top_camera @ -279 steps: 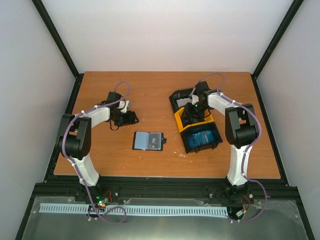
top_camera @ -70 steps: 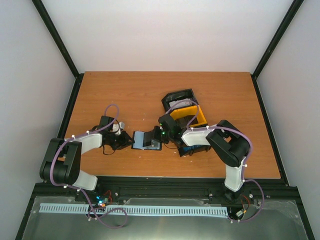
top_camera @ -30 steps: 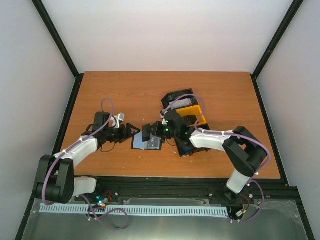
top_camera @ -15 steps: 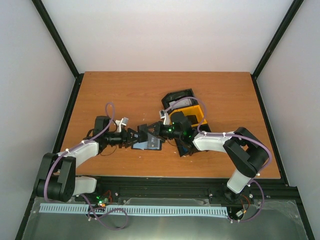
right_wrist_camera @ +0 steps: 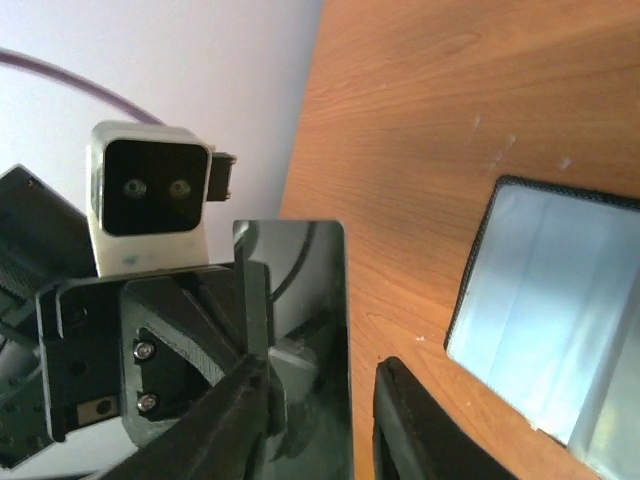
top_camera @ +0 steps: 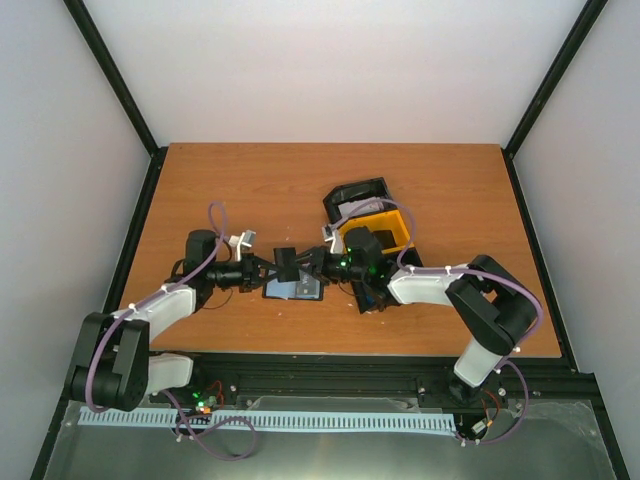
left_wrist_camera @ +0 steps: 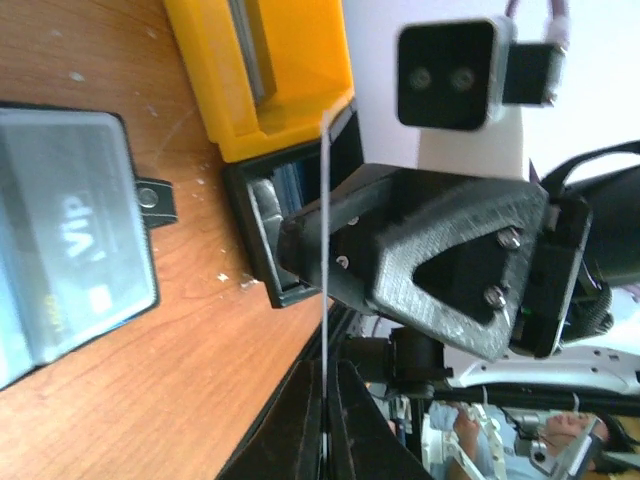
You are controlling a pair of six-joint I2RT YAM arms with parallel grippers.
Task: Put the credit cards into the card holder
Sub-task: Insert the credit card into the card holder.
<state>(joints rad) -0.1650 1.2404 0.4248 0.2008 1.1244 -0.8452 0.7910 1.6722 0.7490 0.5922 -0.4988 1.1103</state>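
A dark glossy credit card is held roughly flat above the table between the two grippers. In the left wrist view it shows as a thin upright line. My left gripper is shut on its near end. My right gripper is open around the other end, with a gap between the card and one finger. From above, both grippers meet over the card holder. It lies unfolded on the table, a light card marked VIP in its pocket.
A black-and-yellow tray sits just right of the holder, partly under the right arm. Its yellow compartment holds something dark, and a black end compartment shows something bluish. Bare wood surrounds the holder.
The left gripper came in from the left and shut on the card that the right gripper held. The right gripper's jaws have opened off it.
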